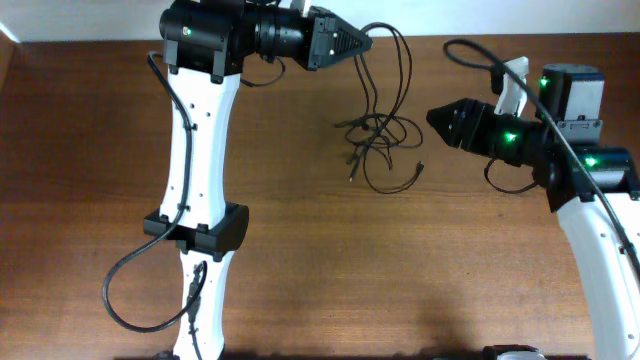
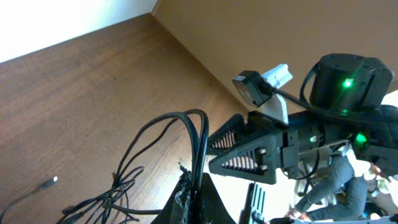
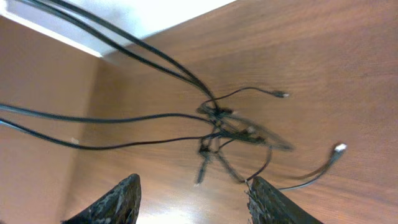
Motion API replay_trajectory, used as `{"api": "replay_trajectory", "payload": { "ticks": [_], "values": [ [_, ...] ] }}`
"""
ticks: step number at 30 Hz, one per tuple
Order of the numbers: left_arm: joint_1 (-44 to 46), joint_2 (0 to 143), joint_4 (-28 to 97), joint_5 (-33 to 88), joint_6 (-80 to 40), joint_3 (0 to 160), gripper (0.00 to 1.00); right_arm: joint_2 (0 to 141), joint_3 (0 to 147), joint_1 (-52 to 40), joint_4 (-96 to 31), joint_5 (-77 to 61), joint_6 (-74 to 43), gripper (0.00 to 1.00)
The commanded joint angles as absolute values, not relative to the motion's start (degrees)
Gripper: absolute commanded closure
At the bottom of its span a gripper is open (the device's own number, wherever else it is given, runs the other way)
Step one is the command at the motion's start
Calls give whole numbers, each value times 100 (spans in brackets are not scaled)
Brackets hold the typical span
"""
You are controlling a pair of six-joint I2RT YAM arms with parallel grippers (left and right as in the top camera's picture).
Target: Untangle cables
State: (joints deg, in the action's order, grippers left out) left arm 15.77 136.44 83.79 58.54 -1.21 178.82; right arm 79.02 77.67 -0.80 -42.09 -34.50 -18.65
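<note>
Far-centre on the brown wooden table (image 1: 300, 250), thin black flexible cables (image 1: 380, 135) lie knotted, light and limp, loops clamped in the left gripper (image 1: 365, 42); right gripper (image 1: 432, 118), jaws apart and empty, would best pinch one strand beside the knot.

Cables (image 1: 378, 135): several thin black cords, knotted into a loose tangle lying on the wooden counter (image 1: 300, 250) toward its far edge. Looping strands rise from the knot into my left claw (image 1: 366, 43), which pinches them. One wide loop and small plug ends trail free on the near side.
</note>
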Motion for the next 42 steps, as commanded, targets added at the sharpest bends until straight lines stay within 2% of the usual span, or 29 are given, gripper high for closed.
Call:
{"api": "replay_trajectory", "payload": {
  "ticks": [1,5,21,24,26,27,28,32,35,37,42],
  "values": [
    [1555,13465,8493,6025,-239,17978,100,8195,7802,-126,-4250,-3234,-469,43],
    [1559,13465,8519,6025,-239,17978,100,8538,7802,-290,-4200,-3225,329,43],
    [1559,13465,8626,6027,-239,17978,100,9876,7802,-679,-3553,-2941,1374,43],
    [1559,13465,8624,6025,-239,17978,100,9950,7802,-679,-3503,-2842,1372,56],
    [1559,13465,8621,6016,-237,17978,100,9946,7804,-679,-3465,-2849,1260,86],
    [1559,13465,8626,5826,-237,17974,100,9929,7826,-666,-3465,-2932,1048,96],
    [1559,13465,8670,5404,-237,17967,100,9887,7852,-639,-3472,-3050,945,96],
    [1559,13465,9192,2453,-255,17788,100,9205,7999,-252,-3468,-4058,279,96],
    [1559,13467,9494,340,-773,17478,100,8486,8012,294,-3527,-4722,-292,96],
    [1542,13467,9574,-126,-770,17296,100,8007,8012,838,-3671,-5345,-353,96],
    [1472,13467,9653,-242,-770,17001,100,7568,8012,2163,-3839,-6919,-1070,96]
  ]
}}
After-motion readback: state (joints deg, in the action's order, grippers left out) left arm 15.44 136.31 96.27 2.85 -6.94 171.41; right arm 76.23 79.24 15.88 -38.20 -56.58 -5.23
